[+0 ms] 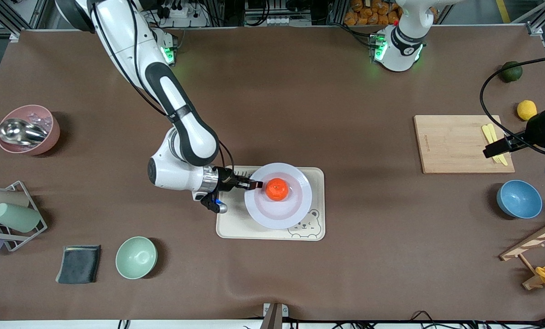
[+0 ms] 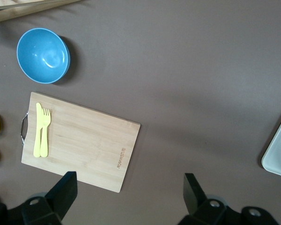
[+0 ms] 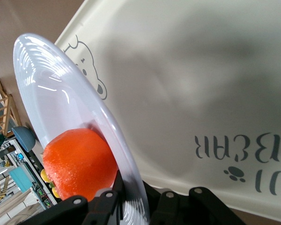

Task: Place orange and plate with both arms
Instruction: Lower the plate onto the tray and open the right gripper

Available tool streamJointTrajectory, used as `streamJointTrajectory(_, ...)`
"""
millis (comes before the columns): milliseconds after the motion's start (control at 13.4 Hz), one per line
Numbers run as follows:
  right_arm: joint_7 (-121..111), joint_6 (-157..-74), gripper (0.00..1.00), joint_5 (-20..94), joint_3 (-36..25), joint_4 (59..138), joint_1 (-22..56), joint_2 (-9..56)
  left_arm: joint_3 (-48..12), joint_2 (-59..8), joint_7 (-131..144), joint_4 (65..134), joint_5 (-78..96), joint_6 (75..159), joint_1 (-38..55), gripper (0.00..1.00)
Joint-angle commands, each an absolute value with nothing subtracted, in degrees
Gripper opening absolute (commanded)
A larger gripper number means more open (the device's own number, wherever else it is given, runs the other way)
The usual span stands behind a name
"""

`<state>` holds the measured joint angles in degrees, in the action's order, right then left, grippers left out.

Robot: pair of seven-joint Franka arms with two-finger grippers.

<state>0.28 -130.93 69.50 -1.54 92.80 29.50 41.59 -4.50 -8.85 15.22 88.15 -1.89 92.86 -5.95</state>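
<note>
Orange (image 1: 277, 189) sits dead centre in the plate (image 1: 299, 208), and the plate is over the beige bear-print tray (image 1: 235, 224) in the middle of the table. In the right wrist view the plate (image 3: 61, 93) looks lifted clear of the tray (image 3: 201, 70), tilted a little, with the orange (image 3: 77, 161) resting near the plate's middle.

Right gripper (image 1: 255, 184) comes in low from the right arm's end, its wrist slanted down toward the table, and its 2 fingers are pinched tight on the plate's rim: 1 finger above the rim, 1 below, as the right wrist view shows (image 3: 131, 199). The orange is just beside those fingertips, touching or nearly so; I cannot tell which.

Left gripper (image 1: 490, 151) hangs over the wooden cutting board (image 1: 450, 144) toward the left arm's end of the table, jaws spread wide and holding nothing. This arm waits. In the left wrist view its 2 black fingers (image 2: 65, 187) frame the board (image 2: 84, 145), where a yellow knife and fork (image 2: 41, 129) lie side by side. A blue bowl (image 1: 519, 198) stands nearer the front camera than the board.
</note>
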Motion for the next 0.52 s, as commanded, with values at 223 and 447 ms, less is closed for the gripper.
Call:
streamJointTrajectory(223, -9.7, -130.7, 0.00, 73.0, -1.1, 90.9, 28.9, 45.6, -4.7, -9.4, 14.6, 89.0, -2.3, 94.6, -6.2, 1.00)
streamJointTrajectory(447, -10.4, -130.7, 0.00, 72.9, -1.1, 89.5, 28.8, 47.4, -4.7, -9.8, 14.6, 89.0, -2.3, 94.7, -6.2, 1.00)
